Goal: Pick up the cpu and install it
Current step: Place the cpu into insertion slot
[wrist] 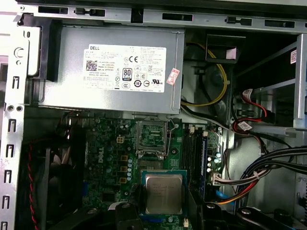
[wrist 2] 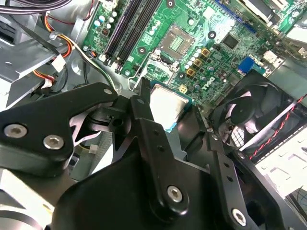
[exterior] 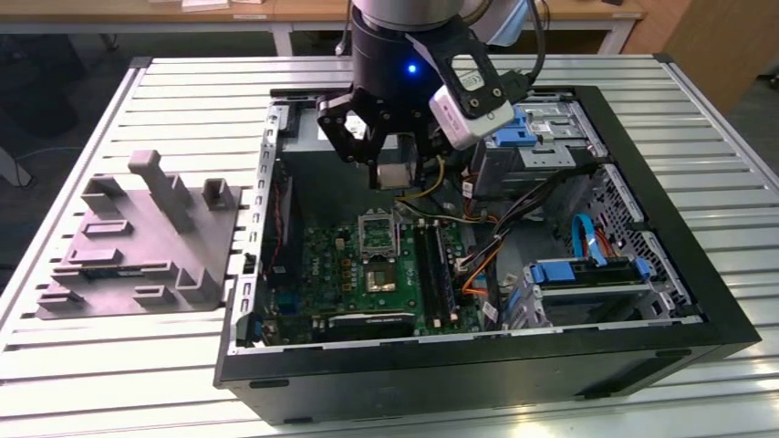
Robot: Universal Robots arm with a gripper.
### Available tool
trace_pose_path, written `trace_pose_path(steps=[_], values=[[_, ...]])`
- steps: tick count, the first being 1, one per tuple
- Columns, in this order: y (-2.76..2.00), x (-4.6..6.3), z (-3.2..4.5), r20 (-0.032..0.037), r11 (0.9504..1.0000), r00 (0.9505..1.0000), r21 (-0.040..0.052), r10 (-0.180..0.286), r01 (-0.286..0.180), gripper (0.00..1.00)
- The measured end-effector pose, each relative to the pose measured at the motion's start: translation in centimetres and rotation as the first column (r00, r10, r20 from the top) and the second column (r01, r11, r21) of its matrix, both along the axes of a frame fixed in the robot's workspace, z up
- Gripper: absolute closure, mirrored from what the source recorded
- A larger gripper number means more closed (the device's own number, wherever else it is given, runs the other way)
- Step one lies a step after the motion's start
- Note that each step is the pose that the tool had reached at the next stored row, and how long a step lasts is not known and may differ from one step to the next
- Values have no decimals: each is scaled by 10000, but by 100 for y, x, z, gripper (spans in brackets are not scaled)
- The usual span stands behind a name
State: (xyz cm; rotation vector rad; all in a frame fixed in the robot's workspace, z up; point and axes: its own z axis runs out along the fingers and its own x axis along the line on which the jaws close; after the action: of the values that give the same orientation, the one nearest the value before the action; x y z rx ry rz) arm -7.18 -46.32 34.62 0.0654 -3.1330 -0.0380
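My tool [exterior: 389,169] grips the cpu [wrist: 164,193] by its edges near the open socket [wrist: 152,136]. I think it must be level and square.

A black open metal computer case [exterior: 487,365] lies on its side on the slatted metal desk [exterior: 134,383], with a grey plastic fixture [exterior: 134,246] just beside it on the exterior view's left. In the case a green motherboard [exterior: 365,269] lies flat, with blue-and-silver drive cages [exterior: 585,274] to the exterior view's right. The black two-fingered hand [exterior: 392,162] hangs over the board with the small square silvery cpu [wrist: 164,193] between its fingers. The cpu is apart from the silver rectangular socket frame [wrist: 152,135], which lies lower down, near the grey boxy power supply [wrist: 110,72].
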Motion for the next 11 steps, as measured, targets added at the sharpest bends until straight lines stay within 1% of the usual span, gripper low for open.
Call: trace_pose_path(steps=[5, 8, 9, 11], values=[[0, 0, -2, -1, 10000, 10000, -2, 0, 0, 53], [-2, 0, -28, -1, 10000, 10000, -4, 1, -1, 53], [-8, 1, -35, -4, 10000, 10000, -6, 2, -2, 53], [-39, 1, -57, -11, 10000, 10000, -6, 1, -1, 53]])
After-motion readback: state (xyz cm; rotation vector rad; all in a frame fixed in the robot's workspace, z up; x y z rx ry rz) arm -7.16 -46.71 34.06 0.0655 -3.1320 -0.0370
